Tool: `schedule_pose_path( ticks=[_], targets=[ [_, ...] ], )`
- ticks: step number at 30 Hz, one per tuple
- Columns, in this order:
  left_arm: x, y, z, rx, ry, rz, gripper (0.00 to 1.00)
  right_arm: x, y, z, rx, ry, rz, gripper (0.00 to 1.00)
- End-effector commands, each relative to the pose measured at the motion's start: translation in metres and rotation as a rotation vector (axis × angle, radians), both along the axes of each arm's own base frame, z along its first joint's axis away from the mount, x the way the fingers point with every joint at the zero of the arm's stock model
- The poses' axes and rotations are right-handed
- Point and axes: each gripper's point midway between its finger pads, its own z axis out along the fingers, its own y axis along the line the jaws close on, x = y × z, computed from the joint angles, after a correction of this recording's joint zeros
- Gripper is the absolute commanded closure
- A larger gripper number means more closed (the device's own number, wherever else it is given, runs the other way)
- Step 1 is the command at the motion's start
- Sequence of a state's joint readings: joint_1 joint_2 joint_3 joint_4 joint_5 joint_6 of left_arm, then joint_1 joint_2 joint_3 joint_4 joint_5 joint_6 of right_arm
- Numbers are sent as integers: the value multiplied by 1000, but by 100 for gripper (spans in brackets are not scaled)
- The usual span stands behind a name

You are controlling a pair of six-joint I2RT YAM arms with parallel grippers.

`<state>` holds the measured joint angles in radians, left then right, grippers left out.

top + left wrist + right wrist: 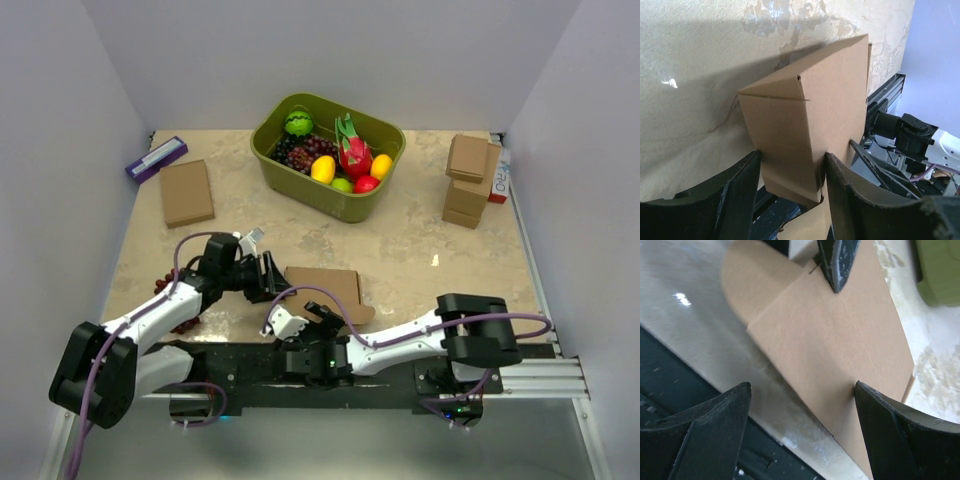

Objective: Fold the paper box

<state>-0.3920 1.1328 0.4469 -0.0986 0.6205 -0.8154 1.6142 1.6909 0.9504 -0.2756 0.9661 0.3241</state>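
Two arms at work on one piece, at the near edge of the table (pixel 430 255).

1. The paper box (pixel 335 288): plain brown cardboard, partly folded. It lies at the near middle of the table, just ahead of the black base rail (pixel 250 362) and between the two grippers. In the left wrist view one panel stands tilted off the tabletop, with a corner flap creased over at its top. In the right wrist view a broad flat panel with a rounded tab lies low over the table.

2. Left gripper (pixel 792 156): closed on the paper box at a middling width. The folded cardboard fills the gap, and each of the fingers (pixel 735 195) presses against one side of it.

3. Right gripper (pixel 802 386): jaws wide and holding nothing. One of the fingertips (pixel 900 430) touches the panel's edge, while the other stands clear of the cardboard, over the table's near edge.

4. Other stock:
- a green bin (pixel 300 185) of mixed fruit, at the far middle
- a flat brown box (pixel 187 192), far left
- a purple packet (pixel 156 158), just beyond the flat brown box
- a stack of small brown boxes (pixel 468 180), far right
- a bunch of dark grapes (pixel 162 286), beside the left arm
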Motion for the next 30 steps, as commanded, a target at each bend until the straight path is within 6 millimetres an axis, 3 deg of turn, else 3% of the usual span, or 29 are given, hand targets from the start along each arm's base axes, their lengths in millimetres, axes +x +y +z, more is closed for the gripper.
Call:
schedule_pose_path(
  ticks=[1,7,14,17,18,19,21,24,25,27,30],
  targets=[
    [-3,-3,29,-74,-32,-54,64,15,-10,15,32,-116,-153,14],
    [-9,-2,27,-71,-17,-75,64,25,-25,18,-37,-245,-231,14],
    [-7,1,24,-46,-38,-92,64,26,-16,7,-72,-247,-204,14],
    [6,9,28,22,-111,-69,51,23,-17,9,-29,-206,-196,13],
    [9,14,27,47,-114,-55,40,22,-17,10,-16,-194,-187,12],
    [14,18,29,70,-144,-38,35,22,-17,20,2,-187,-171,12],
    [21,22,31,82,-174,-6,24,20,-19,17,27,-156,-145,12],
    [26,28,30,98,-209,46,18,14,-18,22,86,-75,-111,10],
    [25,30,28,103,-214,57,18,11,-16,33,124,-48,-82,9],
    [29,35,28,122,-248,87,16,1,-14,28,166,41,-23,7],
    [32,43,25,155,-285,126,16,-12,-15,48,274,128,45,5]
  ],
)
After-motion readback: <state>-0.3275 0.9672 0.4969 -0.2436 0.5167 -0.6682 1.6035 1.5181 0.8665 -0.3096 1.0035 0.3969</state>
